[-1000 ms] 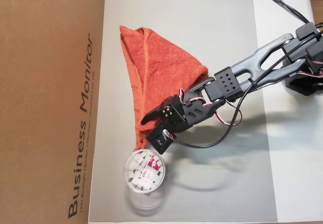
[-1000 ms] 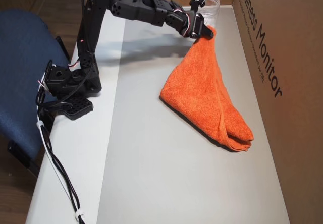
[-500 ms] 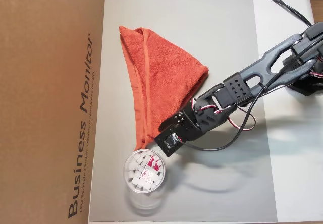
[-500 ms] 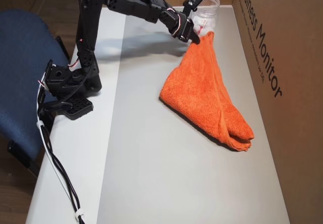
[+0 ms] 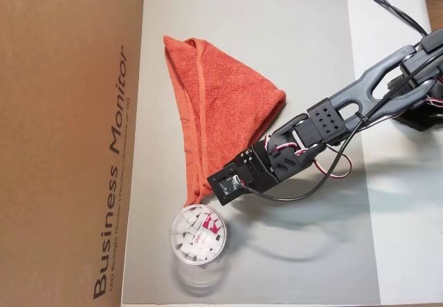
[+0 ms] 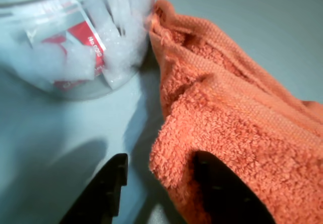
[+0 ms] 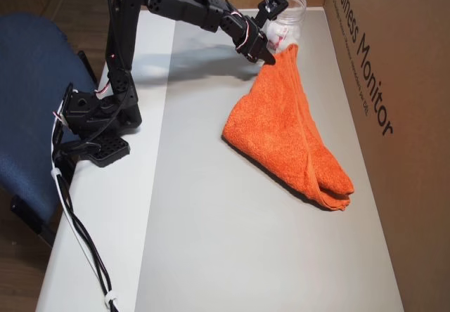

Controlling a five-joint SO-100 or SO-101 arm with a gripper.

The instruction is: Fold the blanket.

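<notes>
I see the blanket lying on the grey mat, folded into a long wedge. In the angled view its wide doubled end sits near the cardboard box on the right, and it narrows toward the far end of the table. That narrow tip touches the side of a clear plastic jar filled with small white pieces and a red-and-white label.

My gripper is at that tip, just beside the jar. In the wrist view the two dark fingers stand apart, with an edge of terry cloth hanging between them: one finger is clear of the cloth on the left and the other sits over the cloth. I judge the jaws parted, not clamped on the fabric.

The jar is the closest obstacle, right against the cloth and near the fingers. The box, printed "Business Monitor", runs along the whole side of the mat beyond the blanket. A blue chair stands behind the arm's base, and a cable trails along the white table edge.
</notes>
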